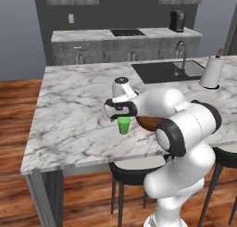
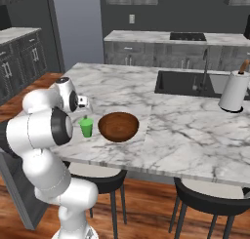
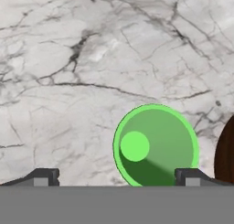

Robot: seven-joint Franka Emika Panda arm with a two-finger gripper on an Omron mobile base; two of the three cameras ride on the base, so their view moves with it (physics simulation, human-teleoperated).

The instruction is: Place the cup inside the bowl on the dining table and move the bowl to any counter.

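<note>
Your gripper (image 3: pixel 116 178) hangs directly above the green cup (image 3: pixel 155 145), its two dark fingertips (image 3: pixel 43 176) spread wide with nothing between them; the hand view looks straight down into the cup's open mouth, and the tips sit apart from the cup, one well clear of it, the other close by its rim. The cup (image 1: pixel 123 125) stands upright on the marble dining table (image 1: pixel 74 115), near the front edge where the stools are. The wooden bowl (image 2: pixel 118 126) rests on the same top just beside the cup (image 2: pixel 86 127), not touching it, also near the front edge. You can see the black sink (image 2: pixel 190 83) set in the far part of the table and a white paper towel roll (image 2: pixel 234 92) standing toward its far right corner. Two dark stools are tucked under the front edge.
</note>
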